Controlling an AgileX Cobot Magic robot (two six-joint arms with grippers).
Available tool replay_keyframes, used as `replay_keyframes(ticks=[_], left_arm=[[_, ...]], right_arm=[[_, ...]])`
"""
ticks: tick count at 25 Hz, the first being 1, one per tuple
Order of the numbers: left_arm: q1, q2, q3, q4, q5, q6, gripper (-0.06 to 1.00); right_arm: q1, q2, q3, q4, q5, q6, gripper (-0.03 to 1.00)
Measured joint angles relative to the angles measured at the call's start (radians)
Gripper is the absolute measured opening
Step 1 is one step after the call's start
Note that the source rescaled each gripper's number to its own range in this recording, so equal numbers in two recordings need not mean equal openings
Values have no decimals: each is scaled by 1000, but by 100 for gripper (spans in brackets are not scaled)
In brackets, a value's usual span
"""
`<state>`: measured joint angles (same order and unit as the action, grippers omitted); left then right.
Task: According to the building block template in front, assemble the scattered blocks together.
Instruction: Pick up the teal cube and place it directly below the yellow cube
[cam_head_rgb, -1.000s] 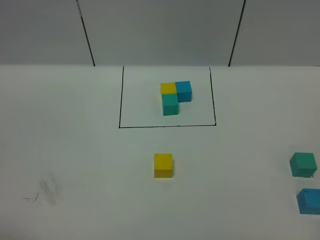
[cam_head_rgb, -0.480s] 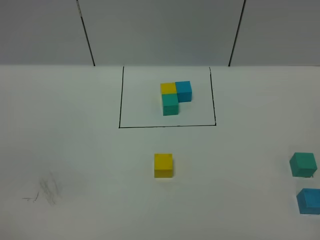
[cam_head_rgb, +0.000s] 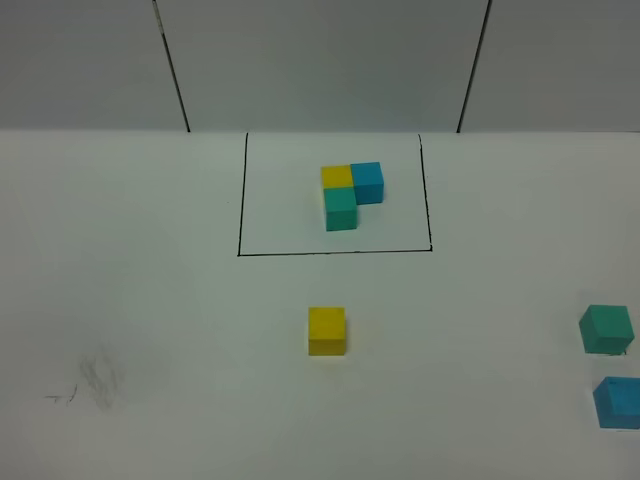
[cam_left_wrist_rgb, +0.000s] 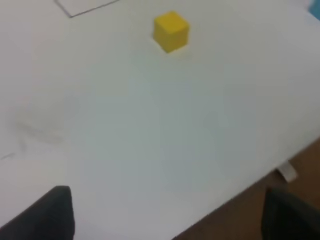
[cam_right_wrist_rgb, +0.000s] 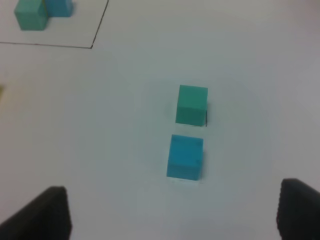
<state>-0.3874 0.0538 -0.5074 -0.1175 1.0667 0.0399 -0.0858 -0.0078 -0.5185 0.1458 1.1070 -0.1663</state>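
The building block template (cam_head_rgb: 350, 195), an L of yellow, blue and teal-green cubes, sits inside a black drawn outline (cam_head_rgb: 240, 200) at the table's far middle. Of the scattered blocks, the yellow cube (cam_head_rgb: 326, 331) lies alone in the middle. The teal-green cube (cam_head_rgb: 606, 329) and the blue cube (cam_head_rgb: 618, 402) lie close together at the right edge. Neither arm shows in the exterior high view. In the left wrist view, my left gripper (cam_left_wrist_rgb: 167, 220) is open, well short of the yellow cube (cam_left_wrist_rgb: 171, 31). My right gripper (cam_right_wrist_rgb: 172, 215) is open, well short of the blue cube (cam_right_wrist_rgb: 185, 156) and the teal-green cube (cam_right_wrist_rgb: 192, 104).
A faint pencil smudge (cam_head_rgb: 95, 380) marks the white table at the near left. The left wrist view shows the table's edge with brown floor (cam_left_wrist_rgb: 300, 165) beyond it. A grey panelled wall (cam_head_rgb: 320, 60) stands behind the table.
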Motion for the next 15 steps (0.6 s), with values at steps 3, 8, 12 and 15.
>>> replay_keyframes(ticks=[3, 8, 12, 15], left_arm=[[163, -2, 1, 0, 0, 0, 65], [366, -8, 1, 0, 0, 0, 65], [453, -11, 1, 0, 0, 0, 65], [467, -14, 1, 0, 0, 0, 65]], right_arm=[[0, 0, 0, 0, 0, 0, 83], [0, 0, 0, 0, 0, 0, 83], [0, 0, 0, 0, 0, 0, 83], [0, 0, 0, 0, 0, 0, 83]])
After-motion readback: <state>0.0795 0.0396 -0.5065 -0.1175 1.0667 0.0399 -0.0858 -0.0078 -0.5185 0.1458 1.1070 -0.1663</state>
